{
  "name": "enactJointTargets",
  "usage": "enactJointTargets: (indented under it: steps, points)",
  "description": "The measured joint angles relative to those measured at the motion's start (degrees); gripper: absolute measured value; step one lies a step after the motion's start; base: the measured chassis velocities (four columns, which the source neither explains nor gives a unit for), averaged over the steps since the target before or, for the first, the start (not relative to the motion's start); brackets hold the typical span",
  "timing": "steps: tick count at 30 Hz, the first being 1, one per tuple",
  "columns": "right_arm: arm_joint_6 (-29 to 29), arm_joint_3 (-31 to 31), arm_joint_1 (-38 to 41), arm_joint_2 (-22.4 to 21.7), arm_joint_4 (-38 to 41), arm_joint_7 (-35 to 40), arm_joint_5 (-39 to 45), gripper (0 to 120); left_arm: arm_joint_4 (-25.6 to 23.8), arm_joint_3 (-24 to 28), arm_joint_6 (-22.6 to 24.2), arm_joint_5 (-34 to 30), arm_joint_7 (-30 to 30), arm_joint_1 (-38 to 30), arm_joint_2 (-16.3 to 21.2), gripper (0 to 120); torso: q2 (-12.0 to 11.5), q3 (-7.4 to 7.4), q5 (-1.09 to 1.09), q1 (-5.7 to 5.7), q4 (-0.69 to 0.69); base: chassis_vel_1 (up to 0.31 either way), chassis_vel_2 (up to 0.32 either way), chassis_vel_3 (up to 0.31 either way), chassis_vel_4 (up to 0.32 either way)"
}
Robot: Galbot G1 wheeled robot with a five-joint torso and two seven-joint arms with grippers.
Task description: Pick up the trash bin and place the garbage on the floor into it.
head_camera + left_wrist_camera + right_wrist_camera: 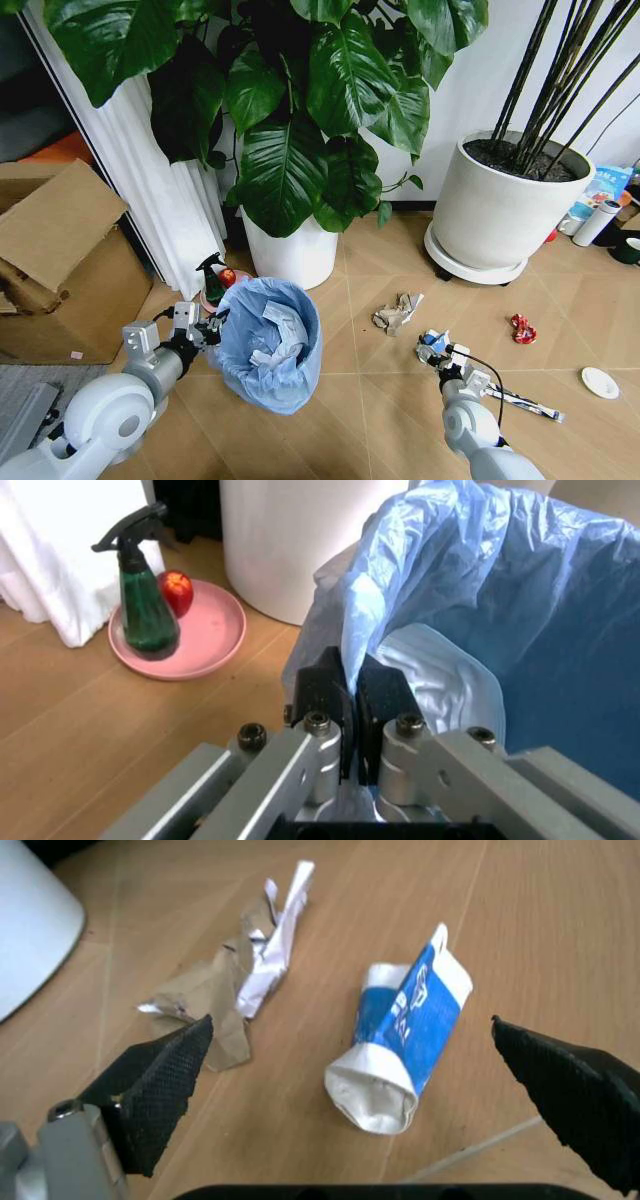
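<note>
The trash bin (268, 345), lined with a crinkled light-blue bag, holds white paper scraps. My left gripper (205, 325) is shut on its left rim, the bag's edge (365, 641) pinched between the black pads (322, 697). My right gripper (435, 348) hangs open over a blue-and-white wrapper (405, 1039) lying on the floor (360, 400) between its fingertips (165, 1080). Beside it lies crumpled brown-and-white paper (398, 312) (235, 986). A red wrapper (523, 328), a white disc (600, 382) and a flat printed wrapper (530, 403) lie farther right.
A white pot (290, 255) with a leafy plant stands behind the bin, a larger one (500, 210) at the back right. A green spray bottle (148, 607) stands on a pink dish (205, 637). A cardboard box (60, 260) and a grey mat (25, 395) are on the left.
</note>
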Motion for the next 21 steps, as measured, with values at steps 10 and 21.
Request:
enactJointTargets:
  steps: [10, 21]
  points:
    - [-1.5, -0.9, 5.1, 1.2, -7.0, 2.1, 1.5, 100, 0.5, 0.0, 0.1, -0.4, -0.1, -0.4, 0.3, 0, 0.0, 0.00, 0.00, 0.00, 0.00, 0.000, 0.000, 0.000, 0.000]
    - [-1.8, -2.1, 9.5, 1.8, -14.0, 1.2, 2.6, 100, 0.8, -0.1, 0.1, -0.8, -0.3, -0.6, 0.5, 0, 0.0, 0.00, 0.00, 0.00, 0.00, 0.000, 0.000, 0.000, 0.000]
